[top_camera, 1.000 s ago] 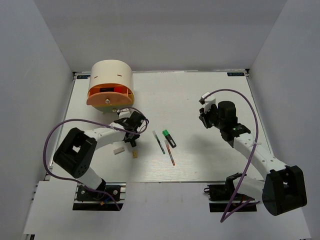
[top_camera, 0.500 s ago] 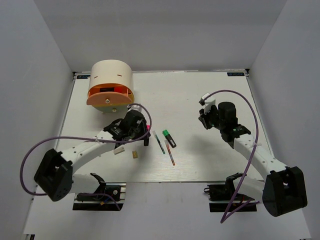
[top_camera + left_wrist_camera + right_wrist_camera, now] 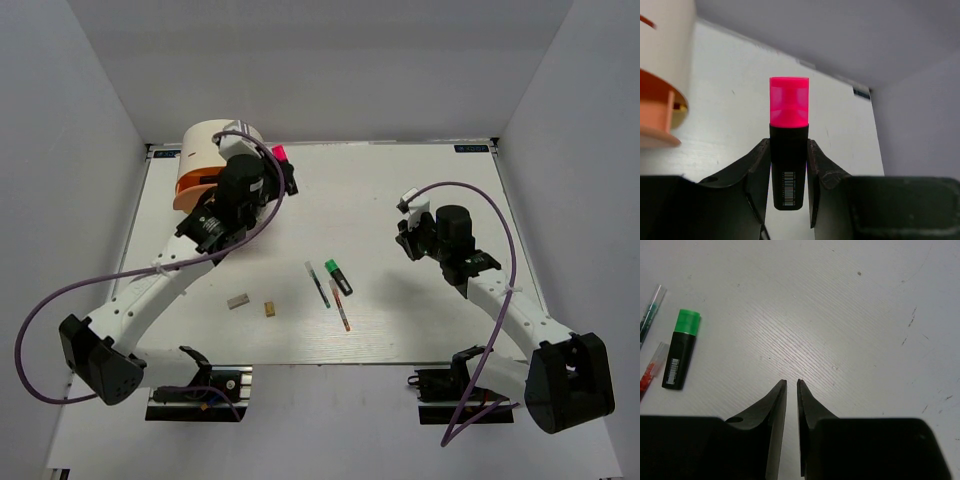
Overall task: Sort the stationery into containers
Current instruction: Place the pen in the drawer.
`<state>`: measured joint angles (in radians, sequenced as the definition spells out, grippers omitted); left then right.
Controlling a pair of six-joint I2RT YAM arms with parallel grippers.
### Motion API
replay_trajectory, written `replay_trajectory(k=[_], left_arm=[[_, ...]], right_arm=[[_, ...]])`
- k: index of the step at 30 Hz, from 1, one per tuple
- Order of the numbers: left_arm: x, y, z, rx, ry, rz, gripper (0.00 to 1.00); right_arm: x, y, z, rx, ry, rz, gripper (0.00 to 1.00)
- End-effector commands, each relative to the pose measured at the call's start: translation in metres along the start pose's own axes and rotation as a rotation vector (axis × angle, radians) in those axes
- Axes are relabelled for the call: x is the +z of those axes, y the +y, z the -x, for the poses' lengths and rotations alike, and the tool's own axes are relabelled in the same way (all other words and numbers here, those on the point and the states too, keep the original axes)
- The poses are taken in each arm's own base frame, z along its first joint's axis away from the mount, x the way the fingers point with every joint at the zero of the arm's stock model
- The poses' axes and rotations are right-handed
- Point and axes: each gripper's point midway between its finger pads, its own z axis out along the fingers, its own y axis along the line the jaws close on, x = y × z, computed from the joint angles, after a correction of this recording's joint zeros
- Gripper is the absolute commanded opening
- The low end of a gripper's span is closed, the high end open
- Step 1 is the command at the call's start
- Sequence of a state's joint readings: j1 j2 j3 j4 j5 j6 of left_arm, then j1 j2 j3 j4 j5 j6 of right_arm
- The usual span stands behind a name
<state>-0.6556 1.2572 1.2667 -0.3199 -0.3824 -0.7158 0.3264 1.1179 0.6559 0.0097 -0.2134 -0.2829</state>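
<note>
**Asker:** Where is the pink highlighter (image 3: 789, 105), and what holds it?

**Describer:** The left gripper (image 3: 788, 142) pinches it by its black body, one finger on each side. The pink cap sticks out past the fingertips. In the overhead view it is raised just to the right of the cream drum (image 3: 215, 140), beside the rim and not over it. In the wrist view the orange tray (image 3: 655, 115) sits off at the left edge.

**Asker:** And the other arm?

**Describer:** The right gripper (image 3: 791, 383) hovers over bare table (image 3: 400, 200) with its fingers nearly pressed together and nothing between them. The green highlighter (image 3: 681, 349) lies to its left. Two thin pens (image 3: 318, 283) lie beside that, and a grey block (image 3: 237, 300) and a tan block (image 3: 269, 309) lie nearer the left arm's base.

**Asker:** How should the drop go?

**Describer:** As I judge it, the carry is nearly done and placing comes next. The gripper should move left until the cap hangs squarely over an open tray. It should then come down low before letting go, because a drop from up high could bounce the highlighter out. The arm and its purple cable (image 3: 262, 215) pass close to the drum, so the sideways move should be slow. That way they do not knock the drum.
</note>
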Motion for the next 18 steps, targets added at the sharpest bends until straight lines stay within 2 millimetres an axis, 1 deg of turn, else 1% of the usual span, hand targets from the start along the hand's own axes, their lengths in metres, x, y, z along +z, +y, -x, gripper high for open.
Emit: replay_trajectory(k=[1, 2, 3, 5, 6, 10, 14, 17, 18], left_arm=[[0.014, 0.031, 0.051, -0.058, -0.215, 0.203, 0.01], [0.018, 0.033, 0.059, -0.069, -0.248, 0.22, 0.01], [0.017, 0.036, 0.075, -0.088, -0.293, 0.233, 0.0], [0.017, 0.045, 0.092, -0.093, -0.357, 0.281, 0.0], [0.018, 0.055, 0.101, -0.097, -0.387, 0.321, 0.0], [0.014, 0.076, 0.12, -0.158, -0.477, 0.4, 0.0], [0.013, 0.107, 0.119, -0.188, -0.511, 0.493, 0.0], [0.012, 0.115, 0.118, -0.197, -0.516, 0.518, 0.0], [0.011, 0.12, 0.121, -0.199, -0.529, 0.533, 0.0]], right_arm=[[-0.004, -0.003, 0.014, -0.031, -0.067, -0.008, 0.2], [-0.005, -0.002, 0.015, -0.035, -0.073, -0.008, 0.2], [-0.006, -0.002, 0.016, -0.04, -0.076, -0.009, 0.2], [-0.007, -0.001, 0.013, -0.041, -0.077, -0.01, 0.2], [-0.008, -0.001, 0.011, -0.04, -0.078, -0.012, 0.2], [-0.008, 0.0, 0.006, -0.035, -0.076, -0.015, 0.2], [-0.007, 0.0, 0.007, -0.036, -0.08, -0.015, 0.22], [-0.007, -0.001, 0.008, -0.042, -0.083, -0.021, 0.22], [-0.008, -0.002, 0.008, -0.045, -0.084, -0.025, 0.22]])
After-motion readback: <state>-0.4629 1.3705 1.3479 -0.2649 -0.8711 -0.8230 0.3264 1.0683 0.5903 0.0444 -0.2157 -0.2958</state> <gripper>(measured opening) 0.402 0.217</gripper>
